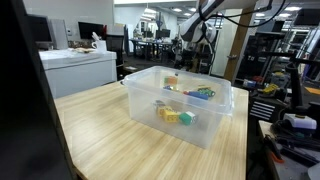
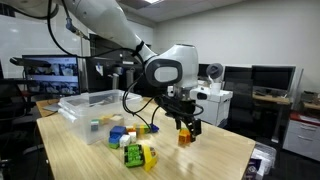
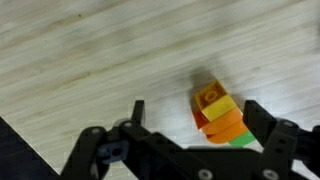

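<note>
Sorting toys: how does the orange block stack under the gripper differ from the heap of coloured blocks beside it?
The orange-and-yellow plastic block stack stands alone between the open jaws; the heap of mixed plastic blocks lies bunched apart from them. The stack is mostly orange; the heap shows yellow, green and blue. Both rest on the wooden table.

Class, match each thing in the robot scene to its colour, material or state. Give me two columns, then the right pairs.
Things:
1. gripper
2. block stack
3. bin
4. table

Descriptions:
A. clear plastic
B. light wood grain
C. open
D. orange and yellow

Pairs: 1-C, 2-D, 3-A, 4-B
</note>
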Controlling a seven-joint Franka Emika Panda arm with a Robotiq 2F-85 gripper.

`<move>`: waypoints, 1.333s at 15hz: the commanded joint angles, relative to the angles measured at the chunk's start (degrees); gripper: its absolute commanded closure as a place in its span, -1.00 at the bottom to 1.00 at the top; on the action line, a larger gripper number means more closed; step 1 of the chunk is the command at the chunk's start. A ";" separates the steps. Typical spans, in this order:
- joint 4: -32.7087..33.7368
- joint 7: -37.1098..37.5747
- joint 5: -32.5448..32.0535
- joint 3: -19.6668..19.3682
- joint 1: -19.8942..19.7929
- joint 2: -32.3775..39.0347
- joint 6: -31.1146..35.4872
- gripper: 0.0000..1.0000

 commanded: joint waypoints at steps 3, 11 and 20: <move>0.61 -14.67 -4.14 3.68 -3.22 1.32 -0.06 -1.00; 2.74 -26.16 -8.19 6.81 -2.53 5.06 2.23 -1.00; 5.94 -31.17 -7.70 7.76 -3.07 7.05 2.67 0.06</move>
